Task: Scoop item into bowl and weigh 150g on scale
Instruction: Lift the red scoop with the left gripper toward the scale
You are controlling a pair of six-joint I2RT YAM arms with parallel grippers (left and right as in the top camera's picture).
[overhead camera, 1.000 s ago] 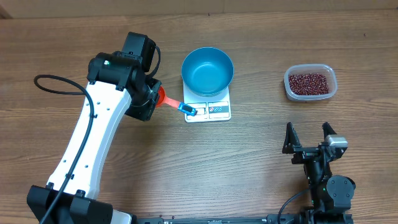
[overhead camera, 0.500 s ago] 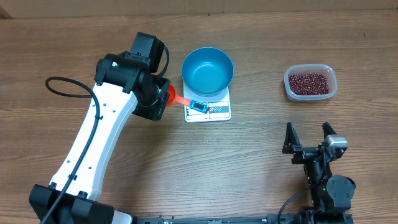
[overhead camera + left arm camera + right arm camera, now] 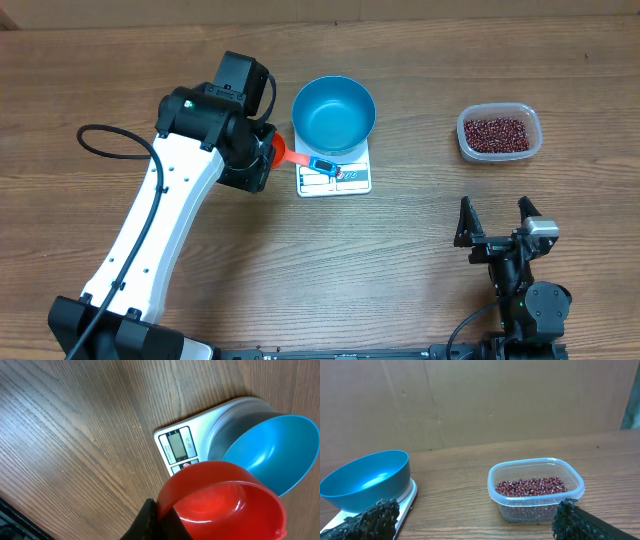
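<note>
The blue bowl (image 3: 333, 113) stands empty on the white scale (image 3: 352, 179). My left gripper (image 3: 266, 153) is shut on a red scoop (image 3: 287, 157) just left of the scale. The scoop's blue tip (image 3: 322, 165) hangs over the scale's front strip, beside the bowl's rim. In the left wrist view the red scoop (image 3: 225, 500) is empty and shows behind the tips of my left gripper (image 3: 157, 516), with the scale (image 3: 177, 445) and bowl (image 3: 272, 455) beyond it. The beans (image 3: 496, 132) fill a clear tub at the right. My right gripper (image 3: 494, 222) is open and empty, near the front edge, facing the beans (image 3: 532, 486).
The clear plastic tub (image 3: 464, 141) sits at the far right of the wooden table, well apart from the scale. A black cable (image 3: 95, 133) loops left of the left arm. A cardboard wall (image 3: 480, 400) backs the table.
The left arm has moved right and slightly back. The scoop's blue tip has gone from the scale's front left corner to over the front strip, nearer the bowl. The right arm is still.
</note>
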